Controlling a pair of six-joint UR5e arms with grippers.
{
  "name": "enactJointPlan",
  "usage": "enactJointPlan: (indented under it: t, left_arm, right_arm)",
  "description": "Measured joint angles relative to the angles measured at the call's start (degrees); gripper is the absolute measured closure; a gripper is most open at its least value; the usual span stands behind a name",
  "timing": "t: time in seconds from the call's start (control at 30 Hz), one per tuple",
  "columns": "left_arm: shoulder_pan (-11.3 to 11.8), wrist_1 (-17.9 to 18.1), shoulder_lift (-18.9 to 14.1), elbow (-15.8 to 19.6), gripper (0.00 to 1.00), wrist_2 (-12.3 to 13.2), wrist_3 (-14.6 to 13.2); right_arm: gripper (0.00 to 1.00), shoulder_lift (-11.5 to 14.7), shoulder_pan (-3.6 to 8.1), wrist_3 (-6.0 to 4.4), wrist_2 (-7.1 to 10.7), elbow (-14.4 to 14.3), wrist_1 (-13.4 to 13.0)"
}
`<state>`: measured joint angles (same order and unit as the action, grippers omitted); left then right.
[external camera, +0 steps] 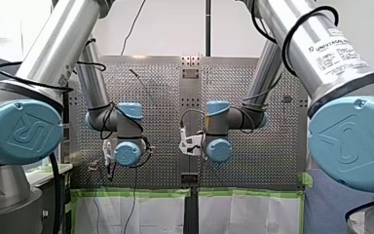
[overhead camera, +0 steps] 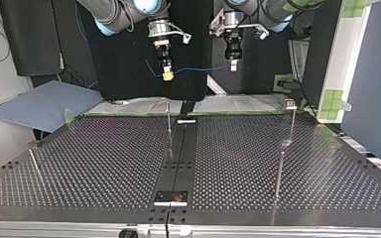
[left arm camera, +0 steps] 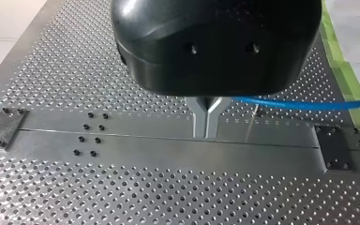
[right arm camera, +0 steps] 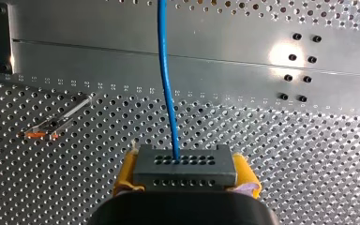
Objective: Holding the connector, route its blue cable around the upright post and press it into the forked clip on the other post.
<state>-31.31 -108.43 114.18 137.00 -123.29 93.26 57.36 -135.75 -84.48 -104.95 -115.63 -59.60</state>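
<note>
Above the arm-side edge of the perforated table (overhead camera: 79, 163), both grippers hang high. My right gripper (overhead camera: 167, 74) clamps the grey connector (right arm camera: 185, 164) between yellow pads, and my left gripper (left arm camera: 207, 129) looks pinched shut on the blue cable (overhead camera: 203, 68) strung between them. Routing seems not yet begun: the upright post (overhead camera: 168, 121) at mid-table and the clip post (overhead camera: 291, 119) near a side edge stand untouched below. The fork itself is too small to make out.

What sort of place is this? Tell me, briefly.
Probably a robotics lab test bench: my left arm and my right arm over a perforated table with thin posts on it.
</note>
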Motion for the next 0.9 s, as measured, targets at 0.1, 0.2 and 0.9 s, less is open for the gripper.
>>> enactJointPlan:
  t: [0.1, 0.2, 0.9]
  left_arm:
    - [0.0, 0.0, 0.0, 0.0, 1.00, 0.0, 0.0]
    - [0.0, 0.0, 0.0, 0.0, 1.00, 0.0, 0.1]
    - [-0.7, 1.3, 1.3, 1.3, 1.00, 1.3, -1.1]
  right_arm:
    - [1.00, 0.0, 0.00, 0.00, 0.00, 0.0, 0.0]
    - [1.00, 0.0, 0.00, 0.00, 0.00, 0.0, 0.0]
    - [1.00, -0.9, -0.88, -0.87, -0.88, 0.7, 0.9]
